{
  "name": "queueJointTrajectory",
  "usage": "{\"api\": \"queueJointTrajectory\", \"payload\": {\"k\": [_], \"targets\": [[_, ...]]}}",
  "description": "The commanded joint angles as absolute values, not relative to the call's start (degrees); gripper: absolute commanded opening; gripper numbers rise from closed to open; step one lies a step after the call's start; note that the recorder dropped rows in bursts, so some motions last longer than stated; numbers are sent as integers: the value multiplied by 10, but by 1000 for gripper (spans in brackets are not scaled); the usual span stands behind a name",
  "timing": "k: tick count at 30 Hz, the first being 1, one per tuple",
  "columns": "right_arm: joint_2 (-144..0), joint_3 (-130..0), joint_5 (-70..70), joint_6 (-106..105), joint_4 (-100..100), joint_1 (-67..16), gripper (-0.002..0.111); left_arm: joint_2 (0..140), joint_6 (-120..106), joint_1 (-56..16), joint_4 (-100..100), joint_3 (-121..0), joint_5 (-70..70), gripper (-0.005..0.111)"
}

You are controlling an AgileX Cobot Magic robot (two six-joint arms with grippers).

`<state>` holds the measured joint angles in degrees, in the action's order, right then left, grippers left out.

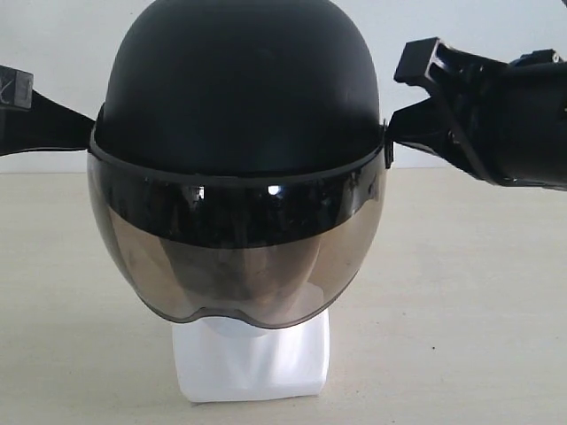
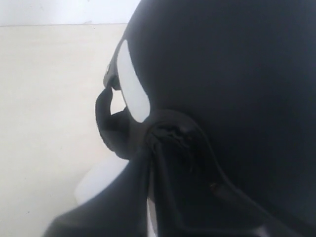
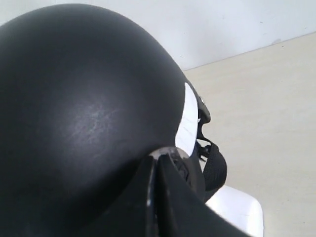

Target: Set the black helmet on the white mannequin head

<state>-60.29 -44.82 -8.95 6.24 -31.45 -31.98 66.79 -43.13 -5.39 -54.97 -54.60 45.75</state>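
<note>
The black helmet (image 1: 239, 88) sits over the white mannequin head, its smoky visor (image 1: 235, 257) covering the face. Only the head's chin and squarish base (image 1: 252, 367) show below the visor. My left gripper (image 1: 91, 135) is shut on the visor's pivot on the left side. In the left wrist view its fingers (image 2: 153, 153) pinch the round visor pivot. My right gripper (image 1: 390, 133) is shut on the visor's pivot on the opposite side. The right wrist view shows its jaws (image 3: 155, 162) closed tight against the shell (image 3: 74, 98).
The head stands on a pale beige tabletop (image 1: 469, 292) before a white wall. Black chin straps hang at the helmet's sides (image 2: 109, 129) (image 3: 215, 170). The white base also shows in both wrist views (image 2: 98, 177) (image 3: 237, 212).
</note>
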Motion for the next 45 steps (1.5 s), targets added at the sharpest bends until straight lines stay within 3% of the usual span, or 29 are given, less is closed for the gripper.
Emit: {"api": "queueJointTrajectory", "payload": {"k": [1,31,45], "targets": [[-626,-447,-78,56,-311,-320,0,674,-436,-61,-557,-544,518,4],[-623,-447,-66,58,-311,-320,0,614,-399,-59,-481,-544,523,4],[-532,-447,-90,46,-263,-319,0,580,-390,-59,-459,-545,523,4]]}}
